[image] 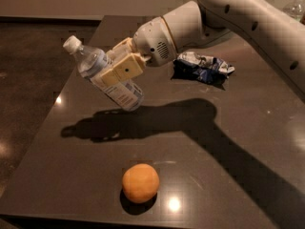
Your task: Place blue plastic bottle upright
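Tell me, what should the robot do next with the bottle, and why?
Probably turn the blue plastic bottle straight up first. The end effector grips it in the air above the table, and it leans sideways, not upright.

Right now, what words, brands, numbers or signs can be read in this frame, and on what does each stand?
None can be read.
Bottle label: print shows, but it is too blurred to read. The pincer is shut on the bottle and holds it tilted above the table, at upper left.
Bag: print shows, too blurred to read.
Orange: no text.
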Motion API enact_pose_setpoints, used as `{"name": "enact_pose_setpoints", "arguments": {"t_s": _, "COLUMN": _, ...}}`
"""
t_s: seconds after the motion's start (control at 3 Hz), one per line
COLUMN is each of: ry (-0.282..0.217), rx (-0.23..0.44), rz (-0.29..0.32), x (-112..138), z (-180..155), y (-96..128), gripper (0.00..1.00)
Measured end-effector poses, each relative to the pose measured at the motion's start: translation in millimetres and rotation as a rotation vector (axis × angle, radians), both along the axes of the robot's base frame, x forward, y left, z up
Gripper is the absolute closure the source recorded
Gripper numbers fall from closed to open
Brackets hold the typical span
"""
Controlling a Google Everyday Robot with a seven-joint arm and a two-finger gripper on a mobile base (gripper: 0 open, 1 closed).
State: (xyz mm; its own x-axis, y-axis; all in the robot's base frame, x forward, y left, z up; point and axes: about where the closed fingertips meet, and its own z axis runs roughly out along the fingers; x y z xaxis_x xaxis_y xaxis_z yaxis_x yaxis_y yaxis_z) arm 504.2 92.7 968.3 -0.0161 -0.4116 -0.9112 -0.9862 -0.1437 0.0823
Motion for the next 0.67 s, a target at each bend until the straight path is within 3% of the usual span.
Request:
{"name": "enact_pose_setpoints", "arguments": {"t_s": 0.33, "ry": 0.047, "rx": 0.084, "rz": -0.072, "x": 11.7, "z": -0.2, "y": -0.9, "gripper": 1.00}}
{"name": "enact_pose_setpoints", "arguments": {"t_s": 0.67, "ry": 0.075, "rx": 0.171, "rz": -0.104, "x": 22.8, "z": -0.4, "y": 0.3, "gripper": 1.00}}
